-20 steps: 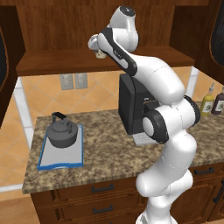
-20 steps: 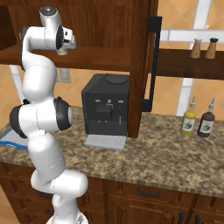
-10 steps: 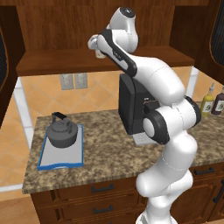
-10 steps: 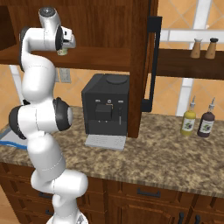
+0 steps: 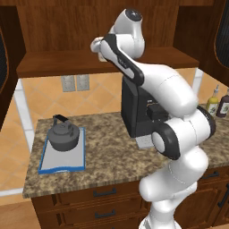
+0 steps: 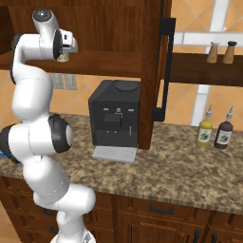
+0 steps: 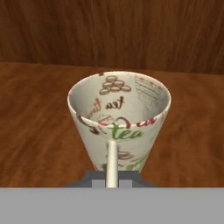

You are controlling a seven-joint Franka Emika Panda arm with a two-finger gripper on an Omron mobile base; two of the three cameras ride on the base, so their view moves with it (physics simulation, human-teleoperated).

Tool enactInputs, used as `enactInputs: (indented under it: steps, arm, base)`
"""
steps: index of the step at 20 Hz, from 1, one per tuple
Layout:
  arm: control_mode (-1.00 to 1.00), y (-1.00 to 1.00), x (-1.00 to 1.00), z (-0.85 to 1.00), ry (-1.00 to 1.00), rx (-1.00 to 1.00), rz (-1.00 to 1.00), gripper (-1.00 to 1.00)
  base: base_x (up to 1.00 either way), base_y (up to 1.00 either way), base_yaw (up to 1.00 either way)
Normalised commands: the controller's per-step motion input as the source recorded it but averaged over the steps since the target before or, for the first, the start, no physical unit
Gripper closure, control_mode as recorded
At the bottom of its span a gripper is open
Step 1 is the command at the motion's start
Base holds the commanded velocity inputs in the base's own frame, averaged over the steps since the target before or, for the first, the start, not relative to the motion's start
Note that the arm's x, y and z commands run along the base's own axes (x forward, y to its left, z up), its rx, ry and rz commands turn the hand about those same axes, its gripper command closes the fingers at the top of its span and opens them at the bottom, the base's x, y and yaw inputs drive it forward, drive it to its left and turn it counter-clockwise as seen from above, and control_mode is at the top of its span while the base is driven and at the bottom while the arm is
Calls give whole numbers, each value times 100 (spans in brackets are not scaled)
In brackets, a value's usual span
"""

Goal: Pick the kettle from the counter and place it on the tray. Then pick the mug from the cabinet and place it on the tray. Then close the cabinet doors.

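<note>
The cream mug [image 7: 119, 118], printed with "tea", stands upright on the cabinet [image 5: 58, 62] shelf, its thin handle pointing at the hand. My gripper [image 7: 112, 179] is shut on that handle. From the base, the gripper [image 6: 64, 53] reaches onto the shelf with the mug [image 6: 63, 58] at its tip. The dark grey kettle [image 5: 64, 136] sits on the blue-rimmed tray [image 5: 49, 163] at the left end of the counter [image 5: 107, 156]. One cabinet door [image 6: 154, 71] stands open, with its black bar handle [image 6: 165, 66] facing out.
A black coffee machine [image 6: 116, 114] stands on the counter under the shelf, right of the arm. Two bottles [image 6: 213, 134] stand further right, and two shakers [image 6: 222, 51] sit on a side shelf. Open door panels flank the cabinet [image 5: 221, 40].
The fingers have closed on the mug's handle. The arm has begun to draw back from the shelf; the kettle and tray are unmoved.
</note>
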Motion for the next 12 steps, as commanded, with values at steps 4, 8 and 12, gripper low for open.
enactInputs:
  steps: [4,8,12]
  arm:
    - [-100,0,-100,0,0,0,1,100]
    - [-100,-20,-100,0,-6,0,18,100]
    - [-100,-9,-100,2,-10,0,50,100]
  base:
    - [0,0,0]
    - [0,0,0]
    - [0,0,0]
